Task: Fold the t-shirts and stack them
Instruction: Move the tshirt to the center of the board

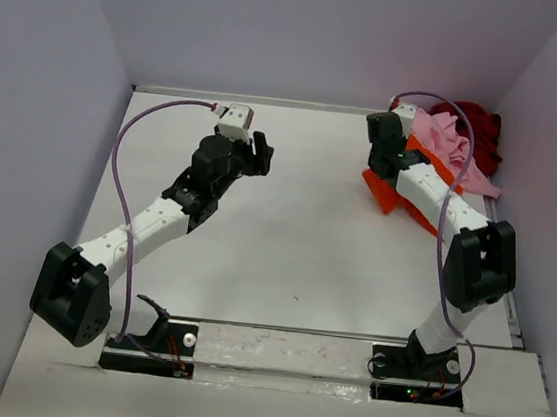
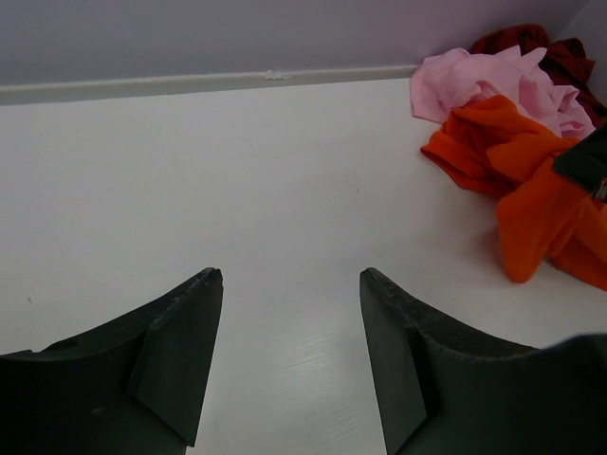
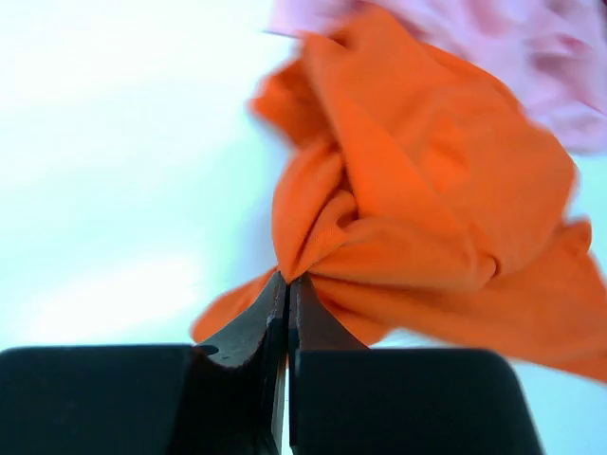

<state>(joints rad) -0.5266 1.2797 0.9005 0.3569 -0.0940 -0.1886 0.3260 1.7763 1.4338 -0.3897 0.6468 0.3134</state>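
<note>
Three crumpled t-shirts lie heaped at the table's back right. The bright orange one (image 1: 386,193) (image 2: 531,185) (image 3: 417,199) is in front, the light pink one (image 1: 445,139) (image 2: 493,85) (image 3: 531,47) behind it, and the dark red one (image 1: 479,126) (image 2: 531,43) at the back by the wall. My right gripper (image 1: 375,171) (image 3: 287,280) is shut on a fold of the orange shirt at its near left edge, cloth bunching up from the fingertips. Over bare table at the back left, my left gripper (image 1: 262,153) (image 2: 289,280) stands open with nothing between its fingers.
Pale walls enclose the white table (image 1: 295,241) on the left, back and right; the shirt heap sits against the right wall. A white strip (image 1: 282,350) carrying both arm bases runs along the near edge.
</note>
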